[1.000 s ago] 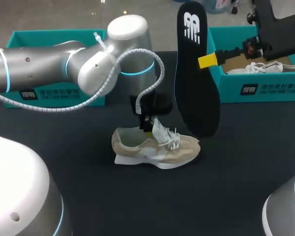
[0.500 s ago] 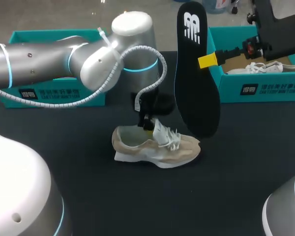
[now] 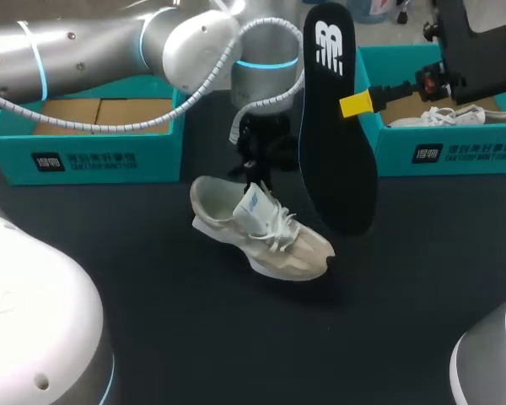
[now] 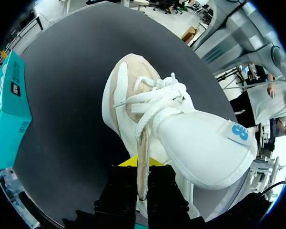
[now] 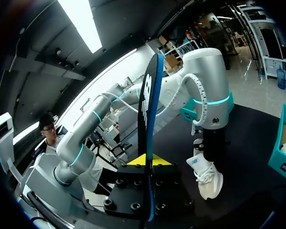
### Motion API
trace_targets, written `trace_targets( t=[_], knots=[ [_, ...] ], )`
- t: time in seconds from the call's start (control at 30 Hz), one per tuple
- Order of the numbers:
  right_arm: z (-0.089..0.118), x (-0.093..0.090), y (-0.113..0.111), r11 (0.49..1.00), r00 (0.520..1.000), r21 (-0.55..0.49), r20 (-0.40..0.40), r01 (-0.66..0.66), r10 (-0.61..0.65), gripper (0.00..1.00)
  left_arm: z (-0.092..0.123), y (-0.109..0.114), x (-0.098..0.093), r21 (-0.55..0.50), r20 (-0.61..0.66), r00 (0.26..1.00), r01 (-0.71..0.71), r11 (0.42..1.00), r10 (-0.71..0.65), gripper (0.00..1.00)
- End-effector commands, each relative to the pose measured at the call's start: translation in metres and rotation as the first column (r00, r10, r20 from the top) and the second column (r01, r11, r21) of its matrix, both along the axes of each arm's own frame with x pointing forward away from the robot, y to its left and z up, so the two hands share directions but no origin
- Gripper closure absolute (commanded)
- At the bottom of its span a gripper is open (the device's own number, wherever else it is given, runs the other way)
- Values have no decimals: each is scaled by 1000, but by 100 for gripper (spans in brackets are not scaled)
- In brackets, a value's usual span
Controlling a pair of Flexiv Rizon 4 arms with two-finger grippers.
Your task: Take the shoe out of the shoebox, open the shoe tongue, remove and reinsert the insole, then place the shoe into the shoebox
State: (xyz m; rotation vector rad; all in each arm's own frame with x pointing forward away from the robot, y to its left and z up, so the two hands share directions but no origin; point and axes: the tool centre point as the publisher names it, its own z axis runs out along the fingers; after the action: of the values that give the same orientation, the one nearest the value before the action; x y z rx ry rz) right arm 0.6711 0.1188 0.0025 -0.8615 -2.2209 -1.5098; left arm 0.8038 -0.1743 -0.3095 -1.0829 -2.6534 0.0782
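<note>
**Sneaker pinched by the left jaws, insole held upright by the right jaws**

Above the middle of the dark desk (image 3: 152, 321) hangs the beige-and-white lace-up sneaker (image 3: 261, 232), toe toward 4 o'clock and white tongue (image 3: 255, 202) raised. The left jaws come down from 12 o'clock and are pinched on its beige upper edge beside the laces. At the sneaker's 1 o'clock, the right jaws clamp the black foam insole (image 3: 333, 118) upright. Farther back, one open teal cardboard shoebox (image 3: 101, 156) sits at 10 o'clock. A second teal shoebox (image 3: 438, 152) at 2 o'clock holds a white shoe (image 3: 455, 116).

Shoe (image 3: 299, 253) is beige with white laces (image 3: 280, 232) and a white tongue (image 3: 255, 205), insole (image 3: 333, 143) black with white print, shoebox (image 3: 93, 156) teal.
</note>
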Motion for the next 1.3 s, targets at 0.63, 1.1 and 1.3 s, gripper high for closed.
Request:
trace_targets(
  t=[0.63,1.1,1.3],
  knots=[
    [0,2,2,1000,1000,-3,-2,-1,1,100,-11,-19,16,-72,-133,609,781,620,-782,100],
    [0,2,2,1000,1000,-3,-2,-1,1,100,-21,-28,16,-45,-139,625,771,635,-768,100],
    [0,2,2,1000,1000,-3,-2,-1,1,100,-27,-36,18,-18,-158,622,774,632,-767,100]
  ],
)
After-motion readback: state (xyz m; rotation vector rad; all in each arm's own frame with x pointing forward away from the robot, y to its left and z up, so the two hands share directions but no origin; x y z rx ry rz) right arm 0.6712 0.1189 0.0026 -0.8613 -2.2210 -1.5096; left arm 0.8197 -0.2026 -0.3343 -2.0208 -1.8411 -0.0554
